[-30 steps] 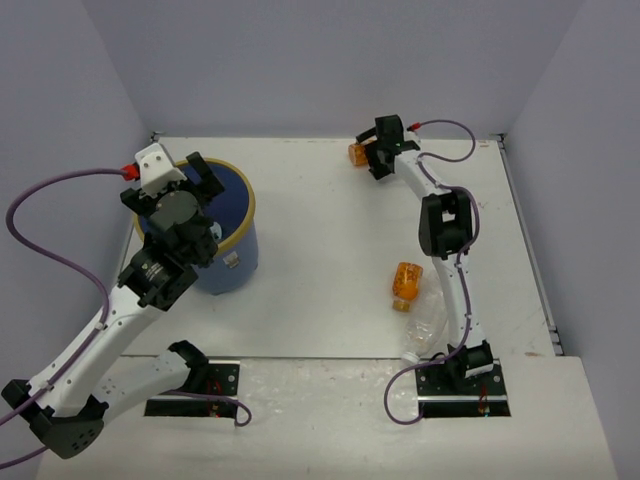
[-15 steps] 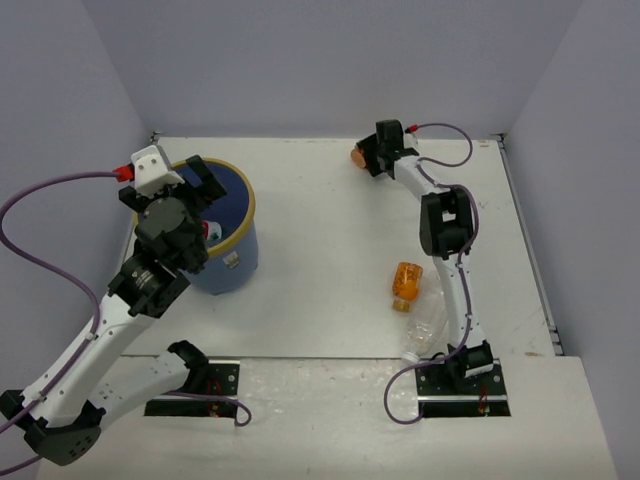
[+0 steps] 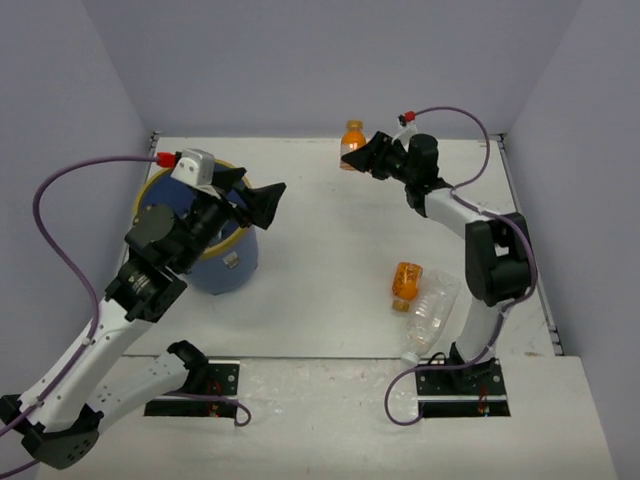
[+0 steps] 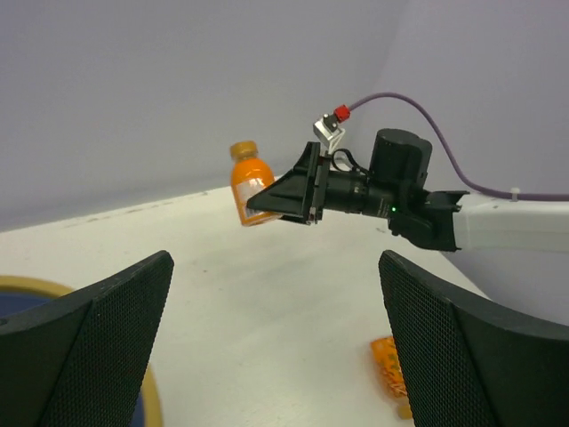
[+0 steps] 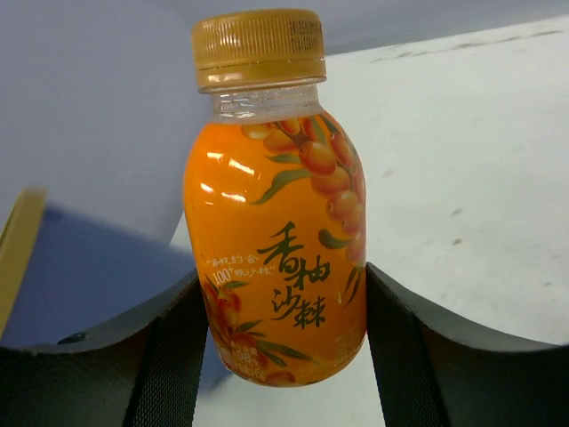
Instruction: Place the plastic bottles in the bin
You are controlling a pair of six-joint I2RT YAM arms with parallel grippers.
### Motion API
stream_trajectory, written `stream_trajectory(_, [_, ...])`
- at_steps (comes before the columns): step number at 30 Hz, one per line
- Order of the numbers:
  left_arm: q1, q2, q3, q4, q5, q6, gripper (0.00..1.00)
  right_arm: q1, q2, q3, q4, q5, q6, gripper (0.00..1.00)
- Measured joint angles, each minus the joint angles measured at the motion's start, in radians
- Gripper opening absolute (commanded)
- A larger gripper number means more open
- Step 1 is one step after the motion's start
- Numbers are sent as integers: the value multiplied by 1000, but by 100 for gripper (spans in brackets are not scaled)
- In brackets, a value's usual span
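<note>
My right gripper [image 3: 364,155] is shut on a stubby orange bottle [image 3: 353,140] and holds it upright above the back of the table. In the right wrist view the bottle [image 5: 276,240] fills the space between the fingers [image 5: 418,356]. It also shows in the left wrist view [image 4: 249,182]. The blue bin [image 3: 228,265] with a yellow rim stands at the left. My left gripper [image 3: 262,204] is open and empty beside the bin's right rim. A second orange bottle [image 3: 405,281] lies on the table, touching a clear bottle [image 3: 428,317].
Purple cables trail from both wrists. The two arm bases [image 3: 200,385] sit at the table's near edge. Walls close in the table at the back and on both sides. The bin's rim [image 4: 27,286] shows low left in the left wrist view.
My right gripper has lifted the orange bottle off the back of the table and turned toward the bin. My left gripper has swung from above the bin out to its right side.
</note>
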Motion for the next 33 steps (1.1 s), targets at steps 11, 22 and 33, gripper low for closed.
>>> stream_trajectory(11, [0,322,-13,116,168,-97,100,258,-429,-392,142,-337,-224,0])
stream_trajectory(22, [-1,317,-83,231,181,-162,65,283,-628,-518,149,-361,-253,0])
stream_trajectory(33, [10,308,-181,407,314,-207,0,314,-660,-551,117,-248,-244,81])
